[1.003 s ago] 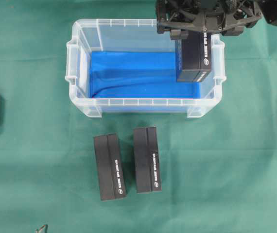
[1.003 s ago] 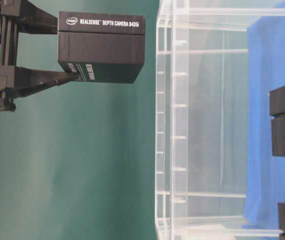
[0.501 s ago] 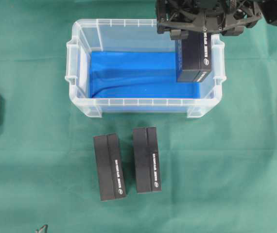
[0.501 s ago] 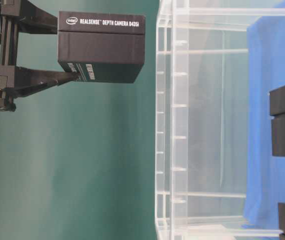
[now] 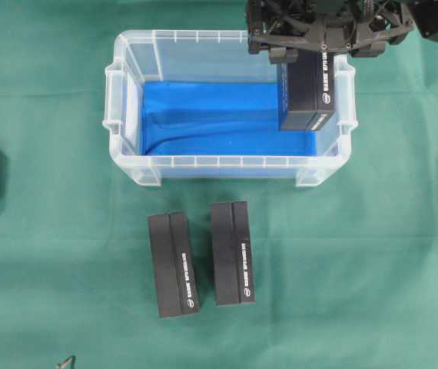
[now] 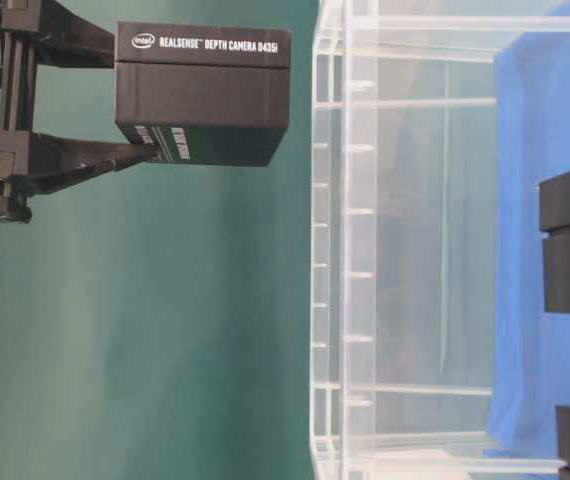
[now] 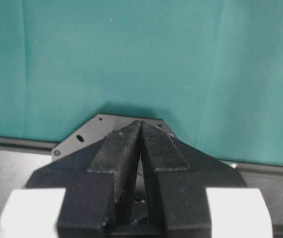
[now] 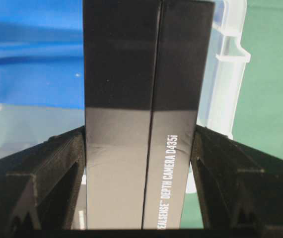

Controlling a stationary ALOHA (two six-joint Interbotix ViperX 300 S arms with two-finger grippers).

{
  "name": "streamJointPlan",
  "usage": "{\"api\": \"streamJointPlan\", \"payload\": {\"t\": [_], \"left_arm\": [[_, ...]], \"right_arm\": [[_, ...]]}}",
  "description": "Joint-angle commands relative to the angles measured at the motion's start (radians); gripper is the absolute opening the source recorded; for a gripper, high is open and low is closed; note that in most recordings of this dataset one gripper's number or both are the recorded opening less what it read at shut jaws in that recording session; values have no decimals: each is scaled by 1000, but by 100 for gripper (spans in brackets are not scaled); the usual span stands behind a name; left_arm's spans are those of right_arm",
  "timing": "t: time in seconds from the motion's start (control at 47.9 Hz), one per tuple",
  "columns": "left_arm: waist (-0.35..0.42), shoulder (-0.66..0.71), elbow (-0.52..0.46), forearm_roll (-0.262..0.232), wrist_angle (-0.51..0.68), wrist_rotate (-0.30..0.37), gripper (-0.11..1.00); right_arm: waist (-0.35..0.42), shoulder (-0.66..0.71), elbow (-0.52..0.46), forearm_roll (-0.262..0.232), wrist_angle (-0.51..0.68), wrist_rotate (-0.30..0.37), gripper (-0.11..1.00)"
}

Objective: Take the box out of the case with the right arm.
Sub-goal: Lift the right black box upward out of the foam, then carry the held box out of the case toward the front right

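One green cloth (image 5: 373,254), clear case (image 5: 127,165)

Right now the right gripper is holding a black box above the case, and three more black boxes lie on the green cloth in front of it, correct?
Not quite: the overhead view shows only two boxes, one beside the other, on the green cloth. The right gripper does hold a black box above the case.
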Motion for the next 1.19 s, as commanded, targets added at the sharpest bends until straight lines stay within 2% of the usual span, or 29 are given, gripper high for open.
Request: {"api": "streamJointPlan", "payload": {"t": [0.0, 0.397, 0.71, 0.836, 1.024, 1.17], "left_arm": [[3, 3, -9, 3, -5, 0, 0], [3, 2, -9, 3, -5, 0, 0], [3, 3, -9, 2, -5, 0, 0], [3, 6, -9, 3, -5, 0, 0], [3, 9, -11, 3, -5, -3, 0], [3, 9, -11, 2, -5, -3, 0]], "right_arm": [[3, -32, -23, -5, 2, 0, 65], [20, -32, -23, -5, 6, 0, 65], [98, -32, -23, -5, 11, 14, 65], [155, -32, -25, -5, 28, 51, 65], [261, -32, -25, -5, 55, 141, 65], [351, -32, -23, -25, 63, 212, 65]]}}
